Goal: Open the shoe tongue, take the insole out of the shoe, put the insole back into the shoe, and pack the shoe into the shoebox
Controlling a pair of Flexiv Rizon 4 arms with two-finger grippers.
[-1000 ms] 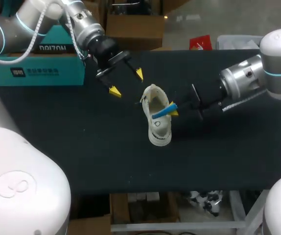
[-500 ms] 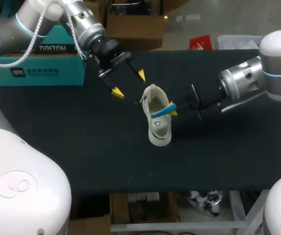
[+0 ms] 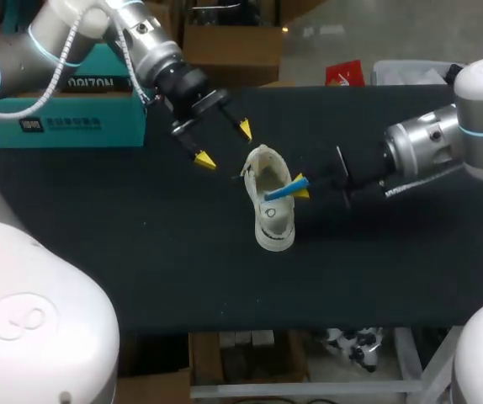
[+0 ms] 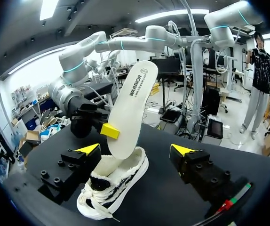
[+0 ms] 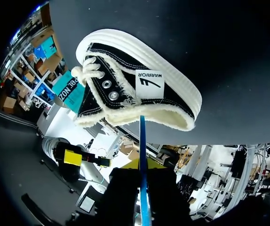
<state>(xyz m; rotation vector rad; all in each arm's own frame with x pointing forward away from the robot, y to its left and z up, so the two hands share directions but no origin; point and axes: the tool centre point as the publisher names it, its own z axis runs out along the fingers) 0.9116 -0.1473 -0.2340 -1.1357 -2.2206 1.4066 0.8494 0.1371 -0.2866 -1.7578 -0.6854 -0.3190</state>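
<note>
Dark bench (image 3: 140, 252) carries the shoe (image 3: 272, 224) mid-surface; right hand (image 3: 299, 187) pinches the insole (image 3: 275, 194), which stands up out of the opening, likely mid-extraction; left hand (image 3: 225, 145) hovers spread close by, probably to steady the shoe.

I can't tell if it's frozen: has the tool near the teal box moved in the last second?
Yes. The left tool has edged slightly away from the teal box, toward the shoe.
</note>
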